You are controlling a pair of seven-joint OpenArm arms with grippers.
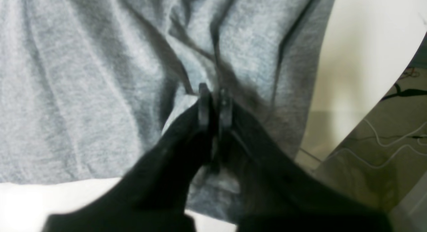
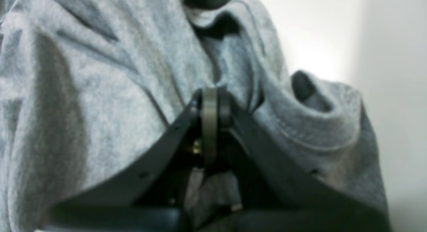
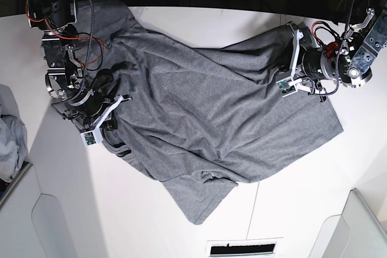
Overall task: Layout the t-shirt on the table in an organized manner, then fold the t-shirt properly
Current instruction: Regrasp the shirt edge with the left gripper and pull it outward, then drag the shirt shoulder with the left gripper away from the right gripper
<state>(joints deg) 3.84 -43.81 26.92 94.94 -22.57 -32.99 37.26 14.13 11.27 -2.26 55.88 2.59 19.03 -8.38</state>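
We see the t-shirt (image 3: 205, 107) rumpled across the table (image 3: 302, 197). At three o'clock the left gripper (image 1: 215, 103) pinches its cloth. At nine o'clock the right gripper (image 2: 210, 108) clamps a fold too.

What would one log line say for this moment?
left gripper: shut on t-shirt | right gripper: shut on t-shirt | t-shirt: spread rumpled on table

Base view looks straight down; wrist views hug the t-shirt (image 3: 205, 119).
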